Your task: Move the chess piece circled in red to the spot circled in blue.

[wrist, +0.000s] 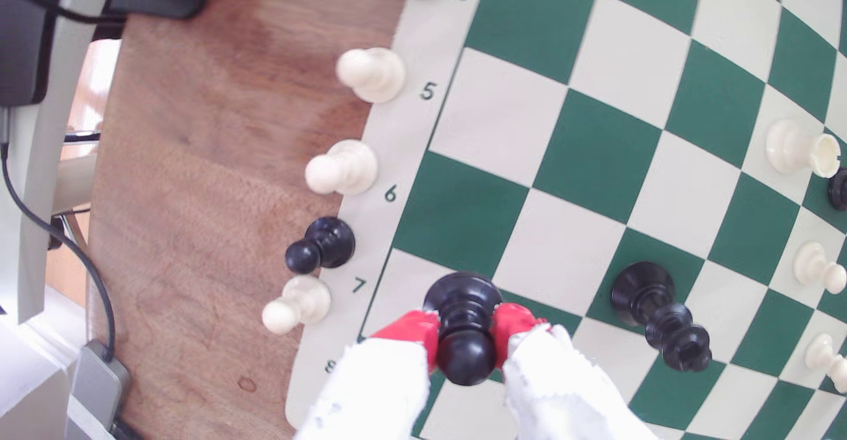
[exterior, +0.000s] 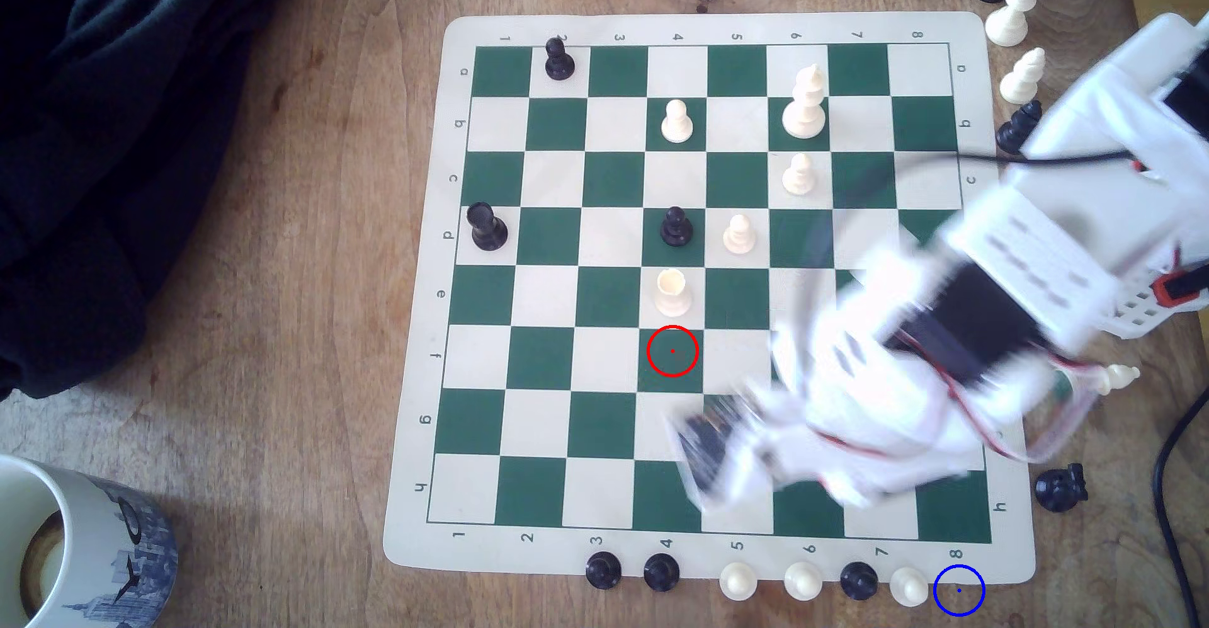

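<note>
A: Where is the pawn (wrist: 465, 330)?

B: My pincer (wrist: 465, 330) pinches its neck above the board's (exterior: 419, 353) corner. Carrying it to the blue circle (exterior: 958, 590), I could clip the white pawn (exterior: 908, 586) beside.

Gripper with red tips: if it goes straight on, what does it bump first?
Probably the chess mat, near the printed 7: the black pawn that the gripper clamps would touch down first. Depth is unclear.
</note>
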You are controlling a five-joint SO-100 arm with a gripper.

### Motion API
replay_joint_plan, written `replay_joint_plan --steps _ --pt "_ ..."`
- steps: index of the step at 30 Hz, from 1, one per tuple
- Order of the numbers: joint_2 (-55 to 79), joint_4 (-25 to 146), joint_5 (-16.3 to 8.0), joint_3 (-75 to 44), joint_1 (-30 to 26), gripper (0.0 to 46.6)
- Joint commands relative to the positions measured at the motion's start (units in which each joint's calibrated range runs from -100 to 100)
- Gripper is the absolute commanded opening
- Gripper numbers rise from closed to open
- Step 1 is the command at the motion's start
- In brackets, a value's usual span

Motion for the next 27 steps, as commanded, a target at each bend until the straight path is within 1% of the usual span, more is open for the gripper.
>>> replay_joint_plan --steps 1,5,6,10,11,15,20,24,27 --pt "-8.29 -3.98 -0.20 2.45 -5.41 0.8" --pt "-10.41 -6.76 0.10 6.17 -8.93 0.9" --pt "-11.26 -8.16 0.10 8.35 -10.88 0.9" --pt "-12.19 -10.78 0.83 12.43 -12.92 0.9" --pt "-12.28 -11.92 1.07 14.78 -14.17 0.9" --pt "-12.45 -13.73 1.07 17.78 -16.75 1.0" --pt "-10.58 -17.33 0.73 19.77 -18.47 1.0" --pt "-7.95 -22.24 0.83 22.04 -18.63 1.0" --pt "-6.93 -22.57 0.78 22.04 -19.02 1.0"
